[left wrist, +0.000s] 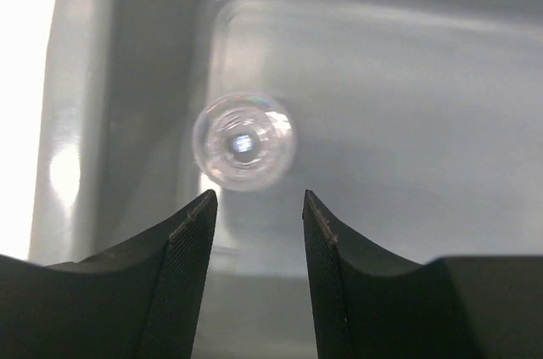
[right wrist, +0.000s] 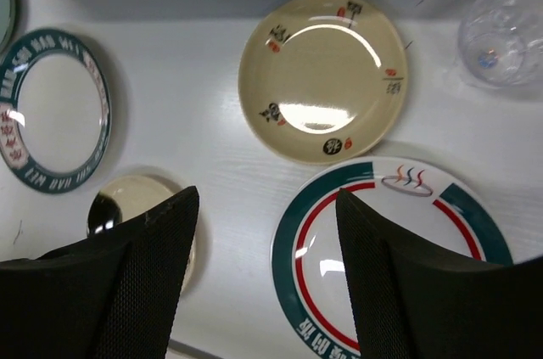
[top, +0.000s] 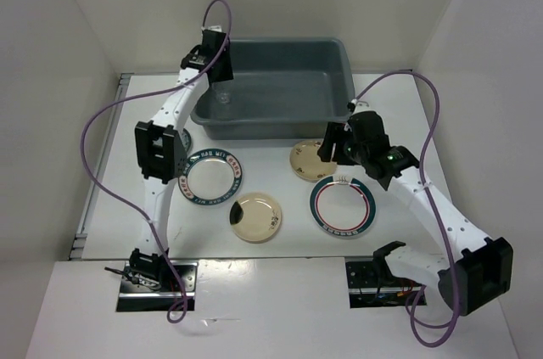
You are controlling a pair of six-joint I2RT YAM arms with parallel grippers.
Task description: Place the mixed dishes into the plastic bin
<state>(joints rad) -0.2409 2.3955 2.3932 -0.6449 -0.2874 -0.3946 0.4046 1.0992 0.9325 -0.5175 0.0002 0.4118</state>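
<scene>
Pinching the rim of the tan plate (right wrist: 322, 75) squarely would suit the right fingers (right wrist: 144, 257), open and empty above it on the tabletop (top: 271, 155), while the left fingers (left wrist: 182, 266) gape empty over a cup (left wrist: 244, 140) in the bin (top: 280, 121).

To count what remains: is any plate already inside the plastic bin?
No; only a clear cup lies inside the plastic bin, while the plates rest on the table before it.

bin (top: 271, 127): grey, upright | clear cup (left wrist: 244, 140): inside bin | plates (top: 257, 216): flat, outside bin
</scene>
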